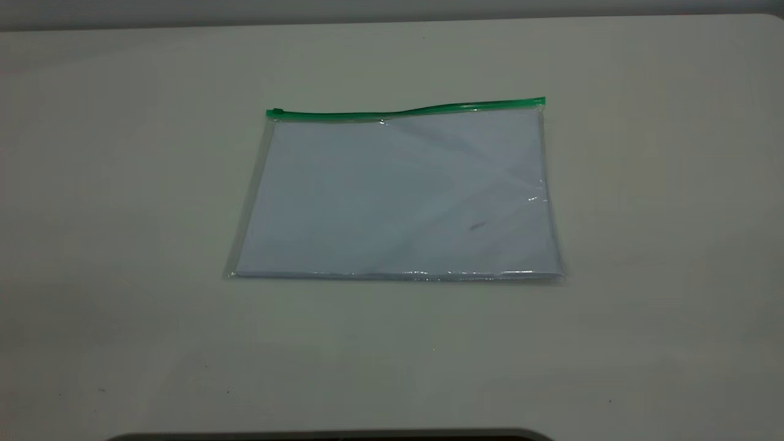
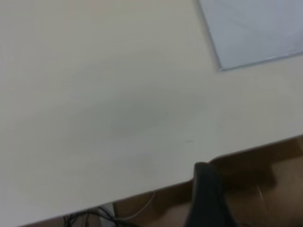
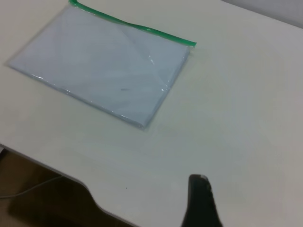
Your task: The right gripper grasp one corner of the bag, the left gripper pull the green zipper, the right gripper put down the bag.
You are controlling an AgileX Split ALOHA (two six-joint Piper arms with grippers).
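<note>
The bag [image 1: 398,196] lies flat on the white table, clear plastic with pale sheets inside. The green zipper [image 1: 404,111] runs along its far edge, with the slider tab [image 1: 277,112] at the far left end. The far right corner of the bag [image 1: 539,101] is capped by the strip's end. Neither gripper shows in the exterior view. The left gripper [image 2: 202,166] shows as one dark pointed tip, shut and empty, over the table's near edge, well apart from the bag [image 2: 255,28]. The right gripper [image 3: 199,178] is likewise shut and empty, apart from the bag [image 3: 104,66] and zipper [image 3: 137,27].
The white table [image 1: 122,214] has bare surface all round the bag. Its near edge shows in both wrist views [image 2: 142,191] [image 3: 71,177], with floor and cables below. A dark rounded cut-out [image 1: 331,436] lies at the table's front edge.
</note>
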